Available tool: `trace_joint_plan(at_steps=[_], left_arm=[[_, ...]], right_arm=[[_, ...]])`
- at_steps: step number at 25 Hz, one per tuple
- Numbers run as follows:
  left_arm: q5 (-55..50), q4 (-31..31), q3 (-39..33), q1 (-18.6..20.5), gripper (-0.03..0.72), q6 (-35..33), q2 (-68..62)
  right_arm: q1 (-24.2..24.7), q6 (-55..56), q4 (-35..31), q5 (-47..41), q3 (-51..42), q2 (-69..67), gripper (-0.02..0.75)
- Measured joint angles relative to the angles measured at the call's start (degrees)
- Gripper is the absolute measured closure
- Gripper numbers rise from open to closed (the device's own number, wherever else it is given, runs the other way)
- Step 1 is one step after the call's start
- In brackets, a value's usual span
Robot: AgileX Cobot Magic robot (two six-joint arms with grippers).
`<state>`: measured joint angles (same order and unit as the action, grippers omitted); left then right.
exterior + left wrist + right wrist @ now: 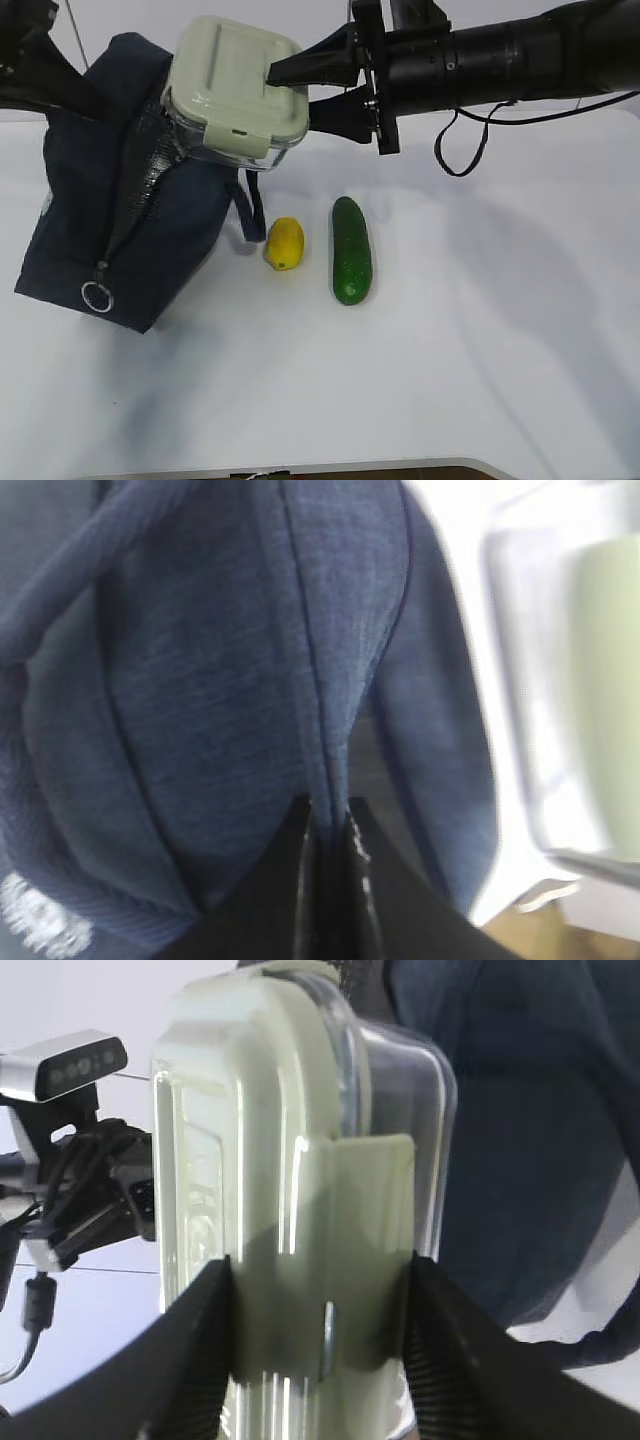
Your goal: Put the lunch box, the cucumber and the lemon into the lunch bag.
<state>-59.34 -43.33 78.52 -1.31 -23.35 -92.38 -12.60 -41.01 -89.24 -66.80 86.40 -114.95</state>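
White worktop [450, 380]: right hand [300, 90] grips lunch box [232, 85] above lunch bag [120, 220]; left hand [330, 825] pinches bag fabric; lemon [284, 243] at cucumber's [351, 250] 9 o'clock.

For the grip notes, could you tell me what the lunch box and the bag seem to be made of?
Lunch box: looks like hard plastic, with a matte sage-green lid and a clear glossy base; highlights show on the walls in the right wrist view.
Bag: woven navy fabric, matte, with visible weave and seams in the left wrist view; the opening shows a shiny grey lining, probably foil.
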Motion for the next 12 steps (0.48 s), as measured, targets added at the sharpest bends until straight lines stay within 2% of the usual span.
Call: trace_joint_plan(at_steps=[6,12], left_arm=[[-1.0,-7.5,0.0,0.0,0.692,-3.7,0.1],[-2.7,-9.4,0.0,0.0,0.692,-5.6,0.1]], right_arm=[[-1.7,-1.6,-0.4,0.2,0.0,0.0,0.361],[-1.9,-2.5,-0.4,1.5,0.0,-1.0,0.361]])
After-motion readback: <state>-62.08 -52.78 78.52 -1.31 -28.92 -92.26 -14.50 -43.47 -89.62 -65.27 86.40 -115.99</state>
